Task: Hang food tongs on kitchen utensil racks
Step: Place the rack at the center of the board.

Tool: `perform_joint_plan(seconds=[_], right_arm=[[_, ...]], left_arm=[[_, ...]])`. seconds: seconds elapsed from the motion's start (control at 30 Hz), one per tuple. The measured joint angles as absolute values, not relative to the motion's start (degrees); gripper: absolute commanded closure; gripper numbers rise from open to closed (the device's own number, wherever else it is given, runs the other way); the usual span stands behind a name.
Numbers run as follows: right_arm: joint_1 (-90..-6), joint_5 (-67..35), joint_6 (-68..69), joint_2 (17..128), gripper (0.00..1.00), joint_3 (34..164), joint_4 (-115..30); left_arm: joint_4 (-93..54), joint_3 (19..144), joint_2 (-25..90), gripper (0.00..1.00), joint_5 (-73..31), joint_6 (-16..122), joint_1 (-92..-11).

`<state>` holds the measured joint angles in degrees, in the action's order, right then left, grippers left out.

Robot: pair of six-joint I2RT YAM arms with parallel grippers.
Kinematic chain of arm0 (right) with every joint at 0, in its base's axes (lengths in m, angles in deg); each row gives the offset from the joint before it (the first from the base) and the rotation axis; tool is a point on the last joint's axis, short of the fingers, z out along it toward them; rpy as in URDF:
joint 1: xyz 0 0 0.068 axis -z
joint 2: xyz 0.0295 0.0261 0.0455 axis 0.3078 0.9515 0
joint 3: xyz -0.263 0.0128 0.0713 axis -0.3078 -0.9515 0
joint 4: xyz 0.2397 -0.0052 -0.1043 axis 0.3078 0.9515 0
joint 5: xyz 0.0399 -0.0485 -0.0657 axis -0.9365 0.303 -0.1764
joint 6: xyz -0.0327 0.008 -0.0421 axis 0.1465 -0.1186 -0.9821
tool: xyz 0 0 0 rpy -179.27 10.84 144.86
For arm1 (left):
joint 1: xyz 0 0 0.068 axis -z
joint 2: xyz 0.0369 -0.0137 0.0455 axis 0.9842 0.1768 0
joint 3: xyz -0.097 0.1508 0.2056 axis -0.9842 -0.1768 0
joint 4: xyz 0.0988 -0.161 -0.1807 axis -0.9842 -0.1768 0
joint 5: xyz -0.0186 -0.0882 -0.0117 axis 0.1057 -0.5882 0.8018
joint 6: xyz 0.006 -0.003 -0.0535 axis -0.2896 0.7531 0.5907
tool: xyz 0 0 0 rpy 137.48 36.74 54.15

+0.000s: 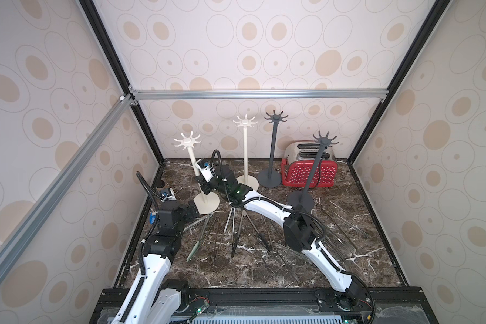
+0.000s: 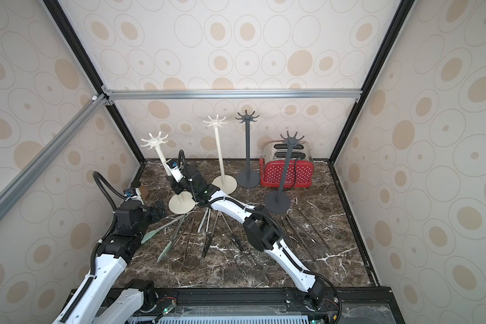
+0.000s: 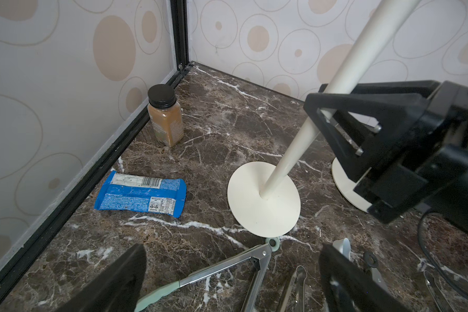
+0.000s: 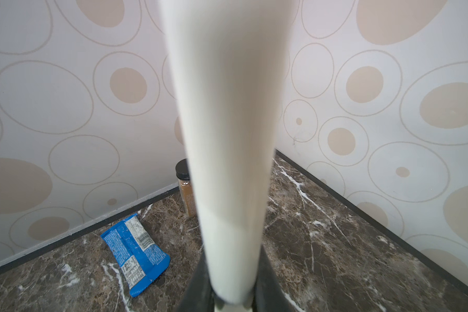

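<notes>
**Surface and room.** A dark brown marble tabletop [image 1: 348, 252] with white veining is closed in on three sides by cream walls [image 1: 264, 42] printed with tan ovals. Black and aluminium frame rails [image 1: 258, 94] run up the corners and across the back.

**Task items.** The food tongs [image 1: 233, 232] lie flat on the tabletop in a loose fan across its middle, with a further sheaf toward the right side. The kitchen utensil racks [image 1: 245, 151] stand behind them, toward the back wall.

**Grippers.**
- The right gripper [image 3: 320, 108] is clamped on the lower pole of the near cream rack [image 1: 187, 141]. In the left wrist view that rack's base sits on the marble.
- The left gripper [image 3: 233, 259] has its jaws spread wide and holds nothing. It hovers well above the hinge ends of the tongs beside that base.

**View differences.**
- Both top views show the red and silver toaster [image 1: 300, 174] and the dark grey racks [image 1: 273, 151]; the wrist views do not.
- Both wrist views show a blue wrapper [image 3: 141, 194] lying flat and a brown spice jar [image 3: 164, 118] upright in the far left corner.
- From above, the left arm hides most or all of the wrapper and little more than the jar's cap shows.
- The cream pole fills most of the right wrist view.

**Count.**
- Racks: four, two cream and two dark grey.
- Toaster, jar and wrapper: one each.
- Tongs: one pair with pale green tips [image 2: 164, 251] and at least two with black tips [image 1: 233, 247]. The rest are bare steel and overlap, so I cannot fix the total.
</notes>
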<state>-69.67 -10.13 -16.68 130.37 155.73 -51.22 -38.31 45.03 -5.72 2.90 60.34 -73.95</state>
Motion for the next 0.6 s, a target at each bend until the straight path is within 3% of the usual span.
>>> perform_joint_plan(seconds=[0.6], right_arm=[[-67.75, -13.47, -13.27, 130.42, 1.0, 152.37, -58.8]], left_arm=[[-37.0, 44.9, -4.94, 0.01, 3.23, 60.32, -73.95]])
